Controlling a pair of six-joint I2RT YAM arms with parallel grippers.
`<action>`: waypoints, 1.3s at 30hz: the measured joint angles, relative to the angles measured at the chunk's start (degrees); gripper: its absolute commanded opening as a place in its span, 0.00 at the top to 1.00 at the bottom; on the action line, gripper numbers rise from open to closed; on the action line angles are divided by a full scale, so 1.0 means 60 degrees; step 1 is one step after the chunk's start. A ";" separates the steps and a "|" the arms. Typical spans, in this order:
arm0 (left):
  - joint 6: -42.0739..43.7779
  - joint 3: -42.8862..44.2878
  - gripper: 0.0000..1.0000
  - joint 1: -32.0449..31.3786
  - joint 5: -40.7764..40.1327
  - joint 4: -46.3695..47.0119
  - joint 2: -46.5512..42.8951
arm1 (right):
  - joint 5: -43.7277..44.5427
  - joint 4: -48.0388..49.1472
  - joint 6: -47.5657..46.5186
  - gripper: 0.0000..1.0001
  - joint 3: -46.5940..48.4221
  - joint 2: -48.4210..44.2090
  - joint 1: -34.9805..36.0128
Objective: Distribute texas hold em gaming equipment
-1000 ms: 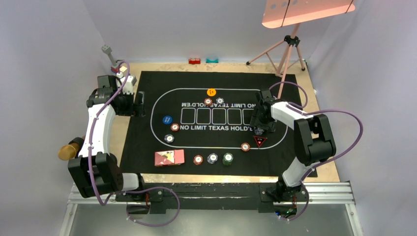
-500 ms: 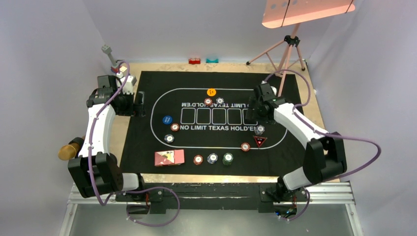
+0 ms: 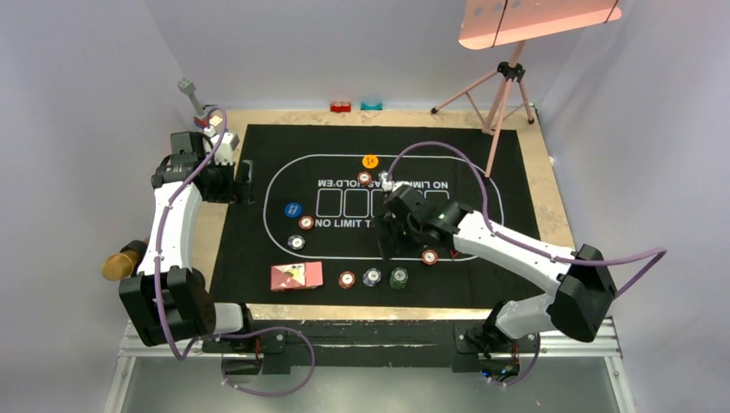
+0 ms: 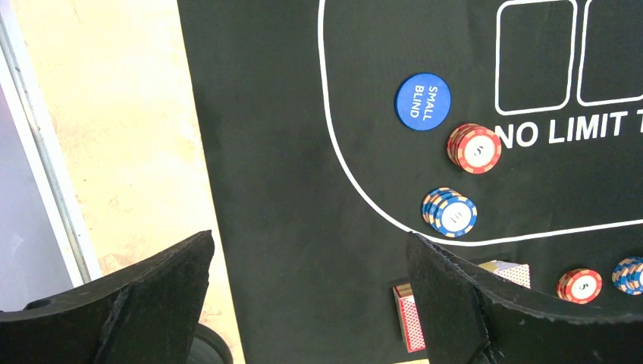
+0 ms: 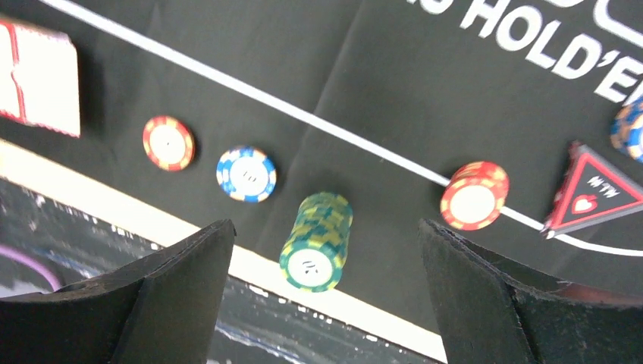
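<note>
Saw grey-walled booth w/ wooden desk [image 3: 551, 198] carrying black mat [image 3: 258, 155] printed w/ white oval.

Found green chip stack [image 5: 317, 241] upright by mat's near edge, approx. centre. Noted blue chip [image 5: 246, 174] just left of it & red chip [image 5: 168, 142] left again, all three in a row, none touching. Spotted card deck [image 3: 296, 276] further left along same edge, red backs showing. Logged red stack [image 5: 475, 196] sitting on oval's white line, right of & beyond green one, w/ triangle marker [image 5: 595, 189] lying flat just right of that, apart from it.

Checked oval's left end: blue disc [image 4: 422, 101] marked SMALL BLIND inside the line, left red stack [image 4: 475, 149] just beside it, left blue stack [image 4: 452, 213] nearer, close to the line. Checked far side: orange disc [image 3: 370, 161] at oval's far line, far red chip [image 3: 364, 178] just inside it.

Caught right hand [image 5: 326, 227] hanging over mat's middle, just beyond the near chip row, fingers spread wide, gripping nothing. Saw green stack framed between its fingers in wrist view, no contact. Caught left hand [image 4: 309, 250] over mat's left border, well apart from chips, spread fully, empty too.

Noted toy blocks [image 3: 341, 107], red & teal, at desk's far edge, & tripod [image 3: 504, 86] w/ pink panel at far-right corner.
</note>
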 measured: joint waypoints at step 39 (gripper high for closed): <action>0.0000 0.0000 0.00 0.0000 0.0000 0.0000 0.0000 | -0.0470 0.0284 0.0084 0.58 -0.1235 0.1126 0.1439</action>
